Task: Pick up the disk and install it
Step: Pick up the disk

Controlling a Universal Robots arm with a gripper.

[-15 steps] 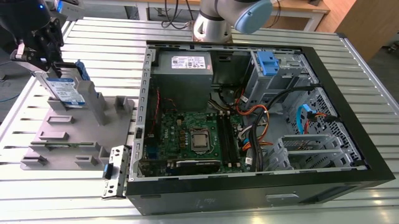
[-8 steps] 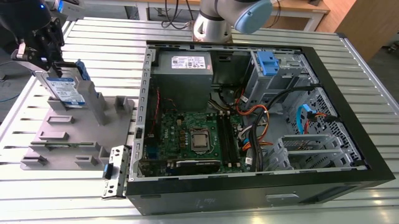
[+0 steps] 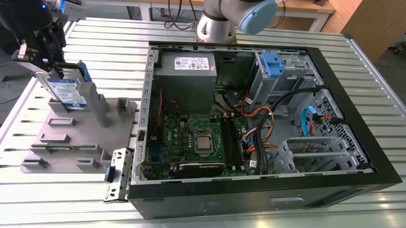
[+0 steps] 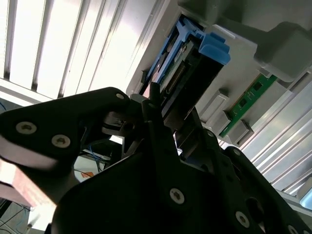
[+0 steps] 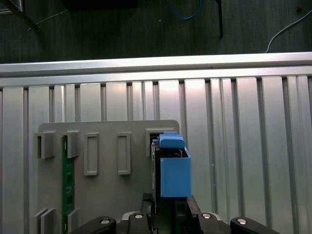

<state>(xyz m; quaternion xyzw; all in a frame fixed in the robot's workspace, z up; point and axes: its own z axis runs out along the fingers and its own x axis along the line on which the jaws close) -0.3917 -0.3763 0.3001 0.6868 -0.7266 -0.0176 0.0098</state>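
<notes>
You are in the pick-up step. The gripper (image 5: 166, 201) is standing over the disk (image 5: 174, 168), and its black jaws are pressing on the two broad faces at the top edge, so I judge them to be clenching the disk. The disk is standing upright on its edge in a slot of the grey fixture (image 3: 63, 142), not yet clear of it. You are dealing with a flat silver metal slab with a smooth white-and-blue label and a blue plastic carrier frame along its edges. As I judge it, leaving the slot is calling for a straight pull along its walls, since tilting could be jamming the frame. A thin green board (image 5: 67, 185) is lying in the matt, blocky fixture. Under it the ribbed aluminium table (image 3: 38, 199) is shining. Farther off, the computer case (image 3: 254, 197) is lying open, its drive cage (image 3: 282, 83) topped by a blue latch (image 3: 273, 64).
</notes>
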